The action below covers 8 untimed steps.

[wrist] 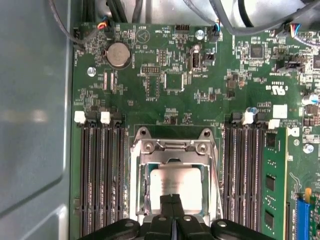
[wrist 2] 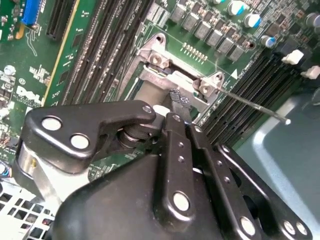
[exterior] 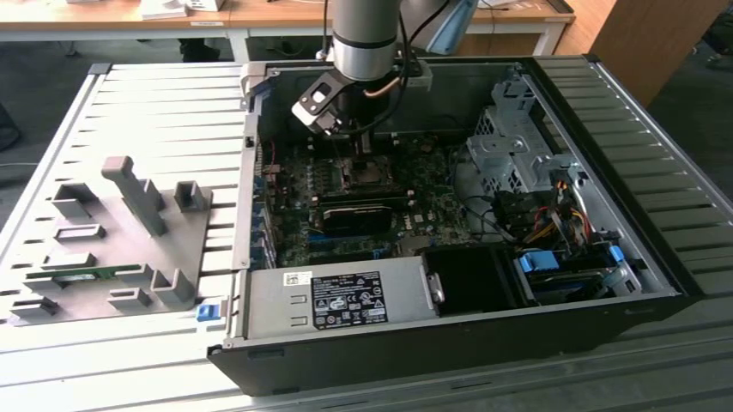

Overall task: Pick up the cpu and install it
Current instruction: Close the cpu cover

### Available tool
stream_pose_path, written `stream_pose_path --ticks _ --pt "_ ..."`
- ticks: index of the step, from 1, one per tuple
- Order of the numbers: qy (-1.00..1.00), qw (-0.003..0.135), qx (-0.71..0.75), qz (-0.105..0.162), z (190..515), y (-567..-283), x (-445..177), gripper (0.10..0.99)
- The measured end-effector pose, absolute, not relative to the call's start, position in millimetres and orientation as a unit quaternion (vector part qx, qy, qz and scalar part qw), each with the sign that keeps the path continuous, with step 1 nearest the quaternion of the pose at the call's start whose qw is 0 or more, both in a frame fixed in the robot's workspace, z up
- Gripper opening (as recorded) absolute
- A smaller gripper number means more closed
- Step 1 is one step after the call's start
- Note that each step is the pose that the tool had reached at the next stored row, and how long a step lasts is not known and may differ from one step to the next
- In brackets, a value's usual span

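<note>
Green motherboard beneath, fingers fully closed together, tips at the seated cpu

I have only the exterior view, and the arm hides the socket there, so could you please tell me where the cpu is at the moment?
Observer: In the first wrist view the cpu lies flat inside the metal socket frame on the motherboard.
Operator: Thank you. How does the gripper stand to it?
Observer: The gripper is directly over one edge of the cpu, its two fingers closed together. I cannot tell if they touch it.
Operator: Is anything sticking out near the socket?
Observer: In the second wrist view a thin metal lever juts from a corner of the frame out across the memory slots.
</note>
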<state>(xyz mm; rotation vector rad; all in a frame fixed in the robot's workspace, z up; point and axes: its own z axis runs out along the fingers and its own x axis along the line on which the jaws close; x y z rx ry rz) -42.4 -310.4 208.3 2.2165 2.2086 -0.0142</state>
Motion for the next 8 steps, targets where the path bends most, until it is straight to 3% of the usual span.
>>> stream_pose_path --ticks 8 --pt "0.706 0.007 0.708 -0.005 206.5 -310.4 -49.3 0.106"
